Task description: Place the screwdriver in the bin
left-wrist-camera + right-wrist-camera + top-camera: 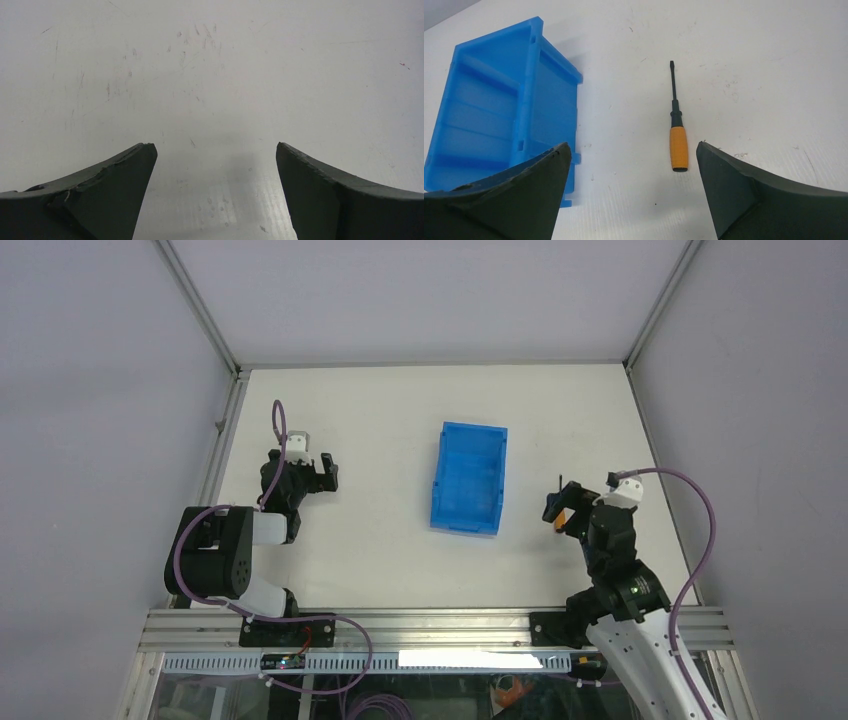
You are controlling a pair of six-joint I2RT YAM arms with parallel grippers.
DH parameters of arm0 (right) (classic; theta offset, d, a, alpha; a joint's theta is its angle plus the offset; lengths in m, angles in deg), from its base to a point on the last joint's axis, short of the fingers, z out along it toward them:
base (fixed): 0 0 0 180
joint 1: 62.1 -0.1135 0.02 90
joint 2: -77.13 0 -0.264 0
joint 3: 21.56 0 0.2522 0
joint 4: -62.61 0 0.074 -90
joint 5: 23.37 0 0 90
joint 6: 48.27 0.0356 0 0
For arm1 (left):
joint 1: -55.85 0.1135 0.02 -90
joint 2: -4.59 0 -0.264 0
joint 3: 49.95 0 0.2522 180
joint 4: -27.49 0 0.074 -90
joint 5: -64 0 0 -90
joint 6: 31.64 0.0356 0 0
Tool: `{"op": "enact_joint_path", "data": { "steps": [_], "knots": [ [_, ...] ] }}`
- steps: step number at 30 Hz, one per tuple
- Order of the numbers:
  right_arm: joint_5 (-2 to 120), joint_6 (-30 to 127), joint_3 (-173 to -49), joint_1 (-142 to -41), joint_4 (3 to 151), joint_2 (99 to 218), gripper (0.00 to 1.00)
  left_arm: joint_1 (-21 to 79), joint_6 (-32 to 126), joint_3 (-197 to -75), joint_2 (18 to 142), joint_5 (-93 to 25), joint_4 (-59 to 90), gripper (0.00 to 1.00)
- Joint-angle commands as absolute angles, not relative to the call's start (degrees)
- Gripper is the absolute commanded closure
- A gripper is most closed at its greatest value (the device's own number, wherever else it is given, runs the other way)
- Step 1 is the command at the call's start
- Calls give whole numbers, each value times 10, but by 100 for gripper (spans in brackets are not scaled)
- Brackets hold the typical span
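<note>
Top external view: the left arm sits folded at the left side of the table (pixel 380 550), and its left gripper (pixel 327 473) points toward the middle, well apart from everything else. The left wrist view shows the left gripper (pixel 215 146) spread wide, its two dark fingers (pixel 100 195) at the bottom corners with only scuffed white table (pixel 210 75) between and beyond them.

Near the middle of the table stands the bin (pixel 437 480), bright blue, open side up, with nothing visible inside it. To its right, near but apart from it, the right gripper (pixel 560 510) hangs low over the table, aimed toward the far edge. A bit of orange shows just beside it, and a thin dark line pokes out beyond it.

The right wrist view makes this plain. The bin (pixel 531 85) fills the left part of the view, its ribbed floor showing, and its near corner lies behind the left finger (pixel 524 200). The screwdriver (pixel 675 117) lies flat on the table to the right of the bin and apart from it. Its orange handle (pixel 678 147) is nearest the camera and its black shaft points away. The right gripper (pixel 633 145) is spread wide and holds nothing. The butt of the handle lies just ahead of the fingertips, within the gap, closer to the right finger (pixel 764 200) than to the left, and touches neither.
</note>
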State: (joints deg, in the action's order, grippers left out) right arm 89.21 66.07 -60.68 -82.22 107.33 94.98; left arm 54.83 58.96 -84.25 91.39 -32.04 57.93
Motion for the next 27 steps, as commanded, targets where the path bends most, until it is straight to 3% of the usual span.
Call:
{"op": "enact_joint_path", "data": {
  "steps": [1, 6, 11, 17, 22, 27],
  "knots": [
    [907, 633, -634, -820, 1020, 937, 1, 554, 585, -851, 912, -327, 616, 1],
    [907, 581, -730, -820, 999, 1012, 1, 554, 585, -851, 912, -327, 616, 1],
    [983, 587, -940, -811, 1130, 1216, 1, 554, 585, -851, 912, -327, 616, 1],
    [788, 580, -1238, -676, 1370, 1525, 1, 554, 585, -851, 912, -327, 616, 1],
    [726, 559, -1242, -633, 1399, 1661, 6, 554, 585, -851, 912, -327, 616, 1],
    [712, 569, -1137, -632, 1344, 1725, 8, 554, 585, -851, 912, -327, 616, 1]
  ]
}}
